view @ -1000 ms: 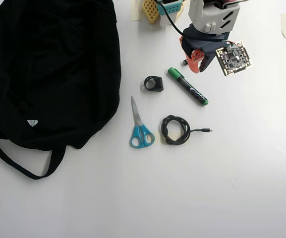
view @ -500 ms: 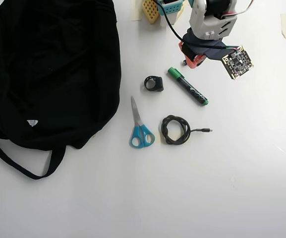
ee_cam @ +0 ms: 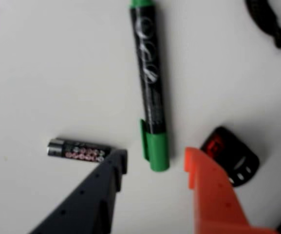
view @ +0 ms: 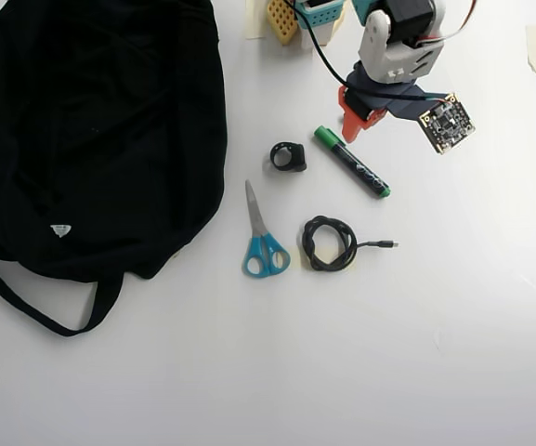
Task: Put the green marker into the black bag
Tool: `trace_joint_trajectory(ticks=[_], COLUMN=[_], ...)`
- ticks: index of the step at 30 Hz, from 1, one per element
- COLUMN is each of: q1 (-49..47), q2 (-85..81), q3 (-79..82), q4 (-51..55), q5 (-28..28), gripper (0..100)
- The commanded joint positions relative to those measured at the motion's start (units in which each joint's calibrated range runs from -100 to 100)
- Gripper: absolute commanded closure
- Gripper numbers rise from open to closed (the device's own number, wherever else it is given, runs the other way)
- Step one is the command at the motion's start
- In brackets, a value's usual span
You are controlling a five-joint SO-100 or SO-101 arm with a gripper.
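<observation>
The green marker (ee_cam: 150,92) lies flat on the white table, a black barrel with its bright green cap (ee_cam: 156,148) pointing toward my gripper. In the overhead view the marker (view: 351,161) lies diagonally right of centre. My gripper (ee_cam: 156,158) is open, with the dark finger (ee_cam: 106,185) left of the cap and the orange finger (ee_cam: 208,190) right of it, holding nothing. In the overhead view the gripper (view: 360,119) hovers just beyond the marker's cap end. The black bag (view: 91,139) fills the left of the overhead view, well apart from the marker.
A short black battery (ee_cam: 79,150) lies just left of the dark fingertip. A small black-and-red ring-shaped object (ee_cam: 230,156) (view: 288,156) sits beside the marker. Blue-handled scissors (view: 263,237) and a coiled black cable (view: 328,243) lie below it. The arm's base (view: 305,14) stands at the top.
</observation>
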Motion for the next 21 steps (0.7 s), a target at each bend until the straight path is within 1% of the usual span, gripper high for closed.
trace_joint_trajectory(ticks=[1,10,15,21], q1=[-1.21,-2.85,-2.55,-2.25], q2=[-0.37,-0.04,3.7,6.35], q3=[1.72,5.58,4.86,4.77], q4=[-3.5,-8.41,-8.93,-11.94], q5=[0.28,-0.35,-0.35,-0.35], gripper=[84,84,84,84])
